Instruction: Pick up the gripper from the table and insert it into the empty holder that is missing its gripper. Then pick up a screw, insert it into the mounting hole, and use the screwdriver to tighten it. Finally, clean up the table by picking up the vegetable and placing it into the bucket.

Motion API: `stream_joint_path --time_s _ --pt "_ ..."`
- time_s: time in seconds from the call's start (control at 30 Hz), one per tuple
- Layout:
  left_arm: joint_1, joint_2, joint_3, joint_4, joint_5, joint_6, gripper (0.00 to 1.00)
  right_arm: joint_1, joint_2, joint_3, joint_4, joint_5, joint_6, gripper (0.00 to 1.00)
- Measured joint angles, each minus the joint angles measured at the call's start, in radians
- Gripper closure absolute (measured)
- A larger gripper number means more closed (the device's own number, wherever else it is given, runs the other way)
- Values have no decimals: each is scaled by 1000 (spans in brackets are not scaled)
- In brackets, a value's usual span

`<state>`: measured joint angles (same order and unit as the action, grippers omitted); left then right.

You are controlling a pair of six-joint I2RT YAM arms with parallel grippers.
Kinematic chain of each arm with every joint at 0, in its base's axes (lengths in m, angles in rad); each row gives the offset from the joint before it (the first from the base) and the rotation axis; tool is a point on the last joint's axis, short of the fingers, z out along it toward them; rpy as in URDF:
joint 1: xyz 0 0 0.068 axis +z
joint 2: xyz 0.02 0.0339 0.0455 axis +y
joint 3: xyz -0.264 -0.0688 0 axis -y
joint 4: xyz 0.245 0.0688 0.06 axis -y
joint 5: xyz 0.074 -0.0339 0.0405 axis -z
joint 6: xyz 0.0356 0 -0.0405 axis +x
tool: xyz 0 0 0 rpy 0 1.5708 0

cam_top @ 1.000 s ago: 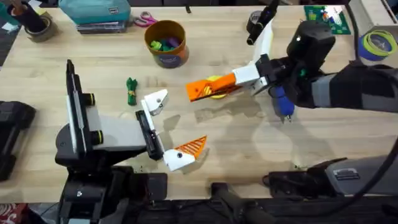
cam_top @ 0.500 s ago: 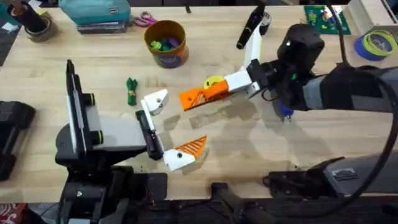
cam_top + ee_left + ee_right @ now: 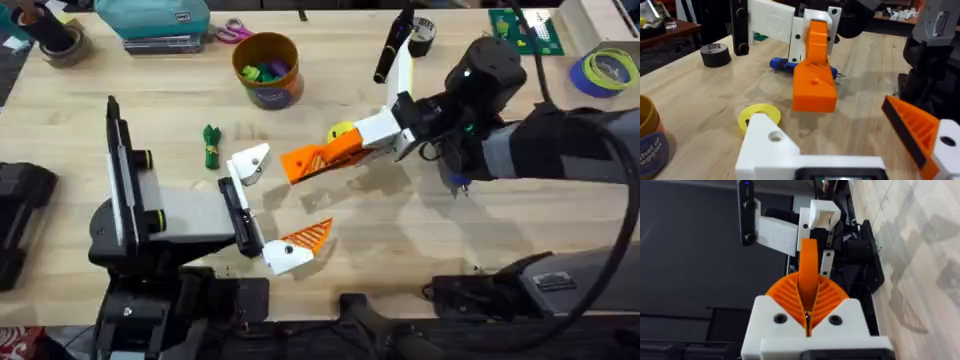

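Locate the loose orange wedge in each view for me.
Overhead: orange wedge mid-table, held by the right gripper.
Left wrist: upper centre, above the table.
Right wrist: centre, clamped in that gripper.
Shared landmark: bare white holder beyond the wedge's tip.

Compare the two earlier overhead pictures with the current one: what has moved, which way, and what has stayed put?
The right gripper, shut on the loose orange gripper, has carried it leftward across the table toward the left arm's bare white holder. The left gripper, the vegetable and the bucket have stayed where they were.
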<state>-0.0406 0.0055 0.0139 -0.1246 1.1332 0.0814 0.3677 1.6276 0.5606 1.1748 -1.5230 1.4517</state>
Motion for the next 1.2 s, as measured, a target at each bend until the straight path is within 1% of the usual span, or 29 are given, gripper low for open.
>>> stream_joint_path --time_s 0.63,0.9,1.2 --pt "0 0 0 0 0 0 15 67 2 0 0 49 -19 992" --pt "0 0 0 0 0 0 15 73 80 0 -1 61 -51 992" --pt "0 0 0 0 0 0 15 84 87 0 21 63 -95 992"
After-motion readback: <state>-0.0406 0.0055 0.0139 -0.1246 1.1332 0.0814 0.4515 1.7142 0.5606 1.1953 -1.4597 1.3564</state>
